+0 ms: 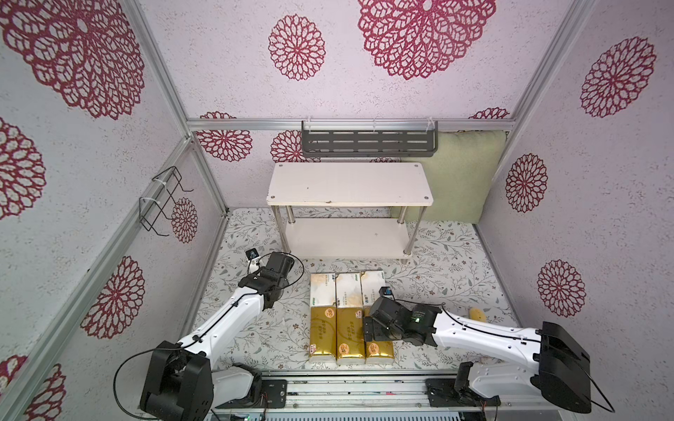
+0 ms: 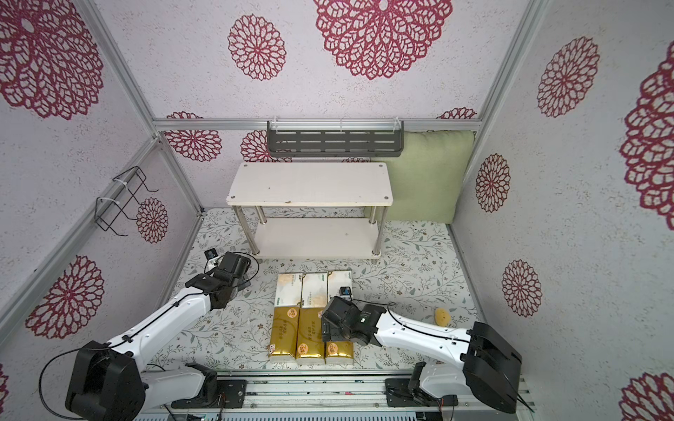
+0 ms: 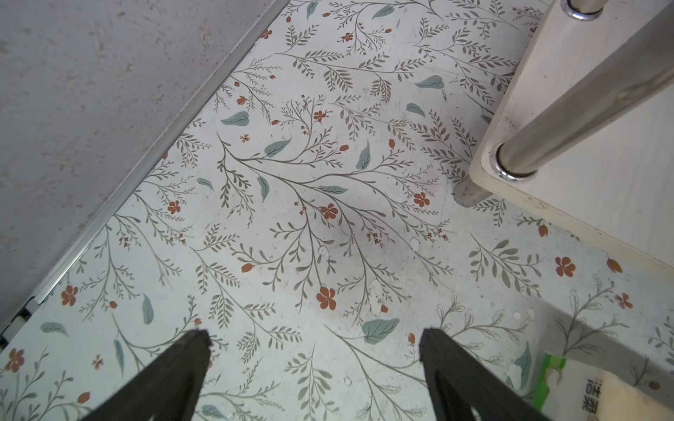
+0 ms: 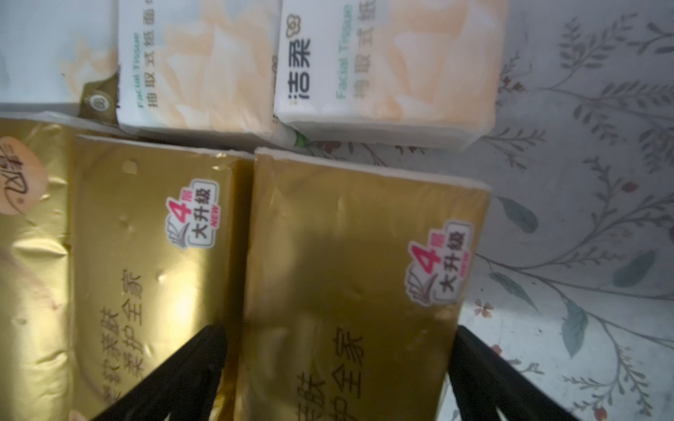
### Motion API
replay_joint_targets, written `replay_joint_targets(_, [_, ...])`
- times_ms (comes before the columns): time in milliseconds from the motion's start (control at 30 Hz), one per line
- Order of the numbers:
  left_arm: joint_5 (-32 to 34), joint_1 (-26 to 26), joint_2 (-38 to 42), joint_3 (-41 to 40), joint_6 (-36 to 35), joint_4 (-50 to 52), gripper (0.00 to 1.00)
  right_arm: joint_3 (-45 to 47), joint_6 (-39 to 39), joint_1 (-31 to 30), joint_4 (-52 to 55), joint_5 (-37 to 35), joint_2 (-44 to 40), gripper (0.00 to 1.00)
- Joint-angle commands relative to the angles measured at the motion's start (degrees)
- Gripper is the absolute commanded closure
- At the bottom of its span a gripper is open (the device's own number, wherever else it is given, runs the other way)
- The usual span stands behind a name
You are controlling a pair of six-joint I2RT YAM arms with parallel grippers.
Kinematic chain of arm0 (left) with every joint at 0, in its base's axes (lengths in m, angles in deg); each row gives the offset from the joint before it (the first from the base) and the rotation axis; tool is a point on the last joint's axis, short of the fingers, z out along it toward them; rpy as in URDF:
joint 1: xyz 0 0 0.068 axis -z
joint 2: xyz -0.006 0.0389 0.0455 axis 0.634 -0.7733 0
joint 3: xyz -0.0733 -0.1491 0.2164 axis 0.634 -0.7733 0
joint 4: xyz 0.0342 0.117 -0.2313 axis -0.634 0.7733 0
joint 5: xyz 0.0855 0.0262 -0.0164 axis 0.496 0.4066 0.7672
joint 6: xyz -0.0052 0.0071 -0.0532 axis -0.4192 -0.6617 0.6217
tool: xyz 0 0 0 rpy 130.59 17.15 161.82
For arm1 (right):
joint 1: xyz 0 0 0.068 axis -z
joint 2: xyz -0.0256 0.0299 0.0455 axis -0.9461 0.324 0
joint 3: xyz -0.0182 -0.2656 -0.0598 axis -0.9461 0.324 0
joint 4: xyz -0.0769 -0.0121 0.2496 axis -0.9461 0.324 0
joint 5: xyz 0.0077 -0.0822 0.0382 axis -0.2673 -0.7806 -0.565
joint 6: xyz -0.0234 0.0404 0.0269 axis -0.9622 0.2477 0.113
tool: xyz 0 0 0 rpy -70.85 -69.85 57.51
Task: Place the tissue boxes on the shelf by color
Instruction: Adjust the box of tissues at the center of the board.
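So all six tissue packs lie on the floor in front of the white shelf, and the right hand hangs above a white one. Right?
Not quite: the right hand hangs above a gold pack, not a white one, as the right wrist view shows. All six tissue packs do lie in front of the white shelf.

Bright, even, soft-shadowed. Bowed at edges in both top views. Blurred right wrist view, glare on gold tissue boxes [image 4: 153, 255].
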State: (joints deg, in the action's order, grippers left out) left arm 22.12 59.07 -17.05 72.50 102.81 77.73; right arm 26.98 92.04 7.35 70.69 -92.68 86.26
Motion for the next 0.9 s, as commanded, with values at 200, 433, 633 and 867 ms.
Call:
replay_joint_targets(200, [-0.9,-0.4,1.0,0.2,-0.9,-0.2,0.03,-0.2,7.5,-3.6,3.5,-4.9,0.9,0.01])
replay_joint_targets(433, [-1.5,-0.4,1.3,0.2,-1.0,-0.9,0.03,3.6,8.5,-3.6,2.4,-5.7,0.0,0.03])
replay_joint_targets(633, [-2.1,-0.4,1.5,0.0,-0.6,-1.2,0.03,5.0,6.2,-2.1,0.6,-5.8,0.1,0.09])
replay_joint_targets(867, [-2.2,-0.4,1.6,0.4,-0.7,-1.2,0.03,5.4,2.2,2.1,-1.3,-5.9,-0.2,0.10])
